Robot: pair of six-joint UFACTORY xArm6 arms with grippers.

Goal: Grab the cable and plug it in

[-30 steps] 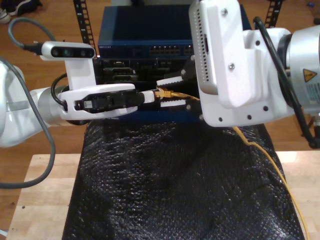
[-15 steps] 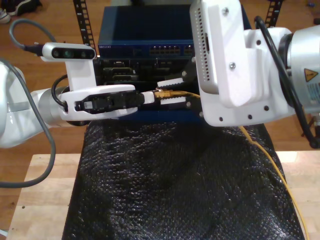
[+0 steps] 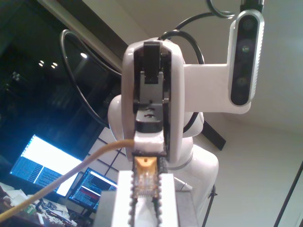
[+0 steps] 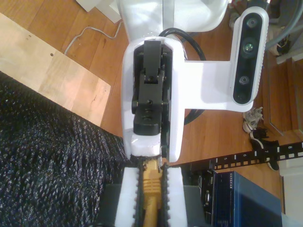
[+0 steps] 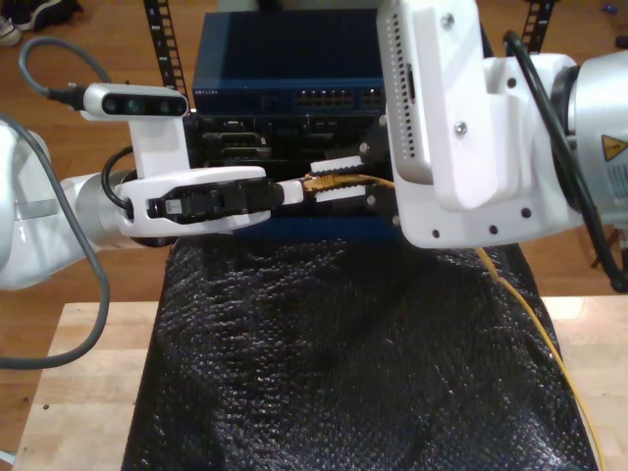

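The cable [image 5: 340,181] is held in mid-air between the two arms, just in front of the blue switch [image 5: 285,83]. My first end effector [image 3: 144,201] is clamped on its clear plug [image 3: 143,182], and my second end effector [image 4: 150,191] on the yellow boot. The plug should be squared to a port before it is pushed home.

a light wooden table [image 5: 83,373] carries a black textured mat [image 5: 343,363] spread across its middle
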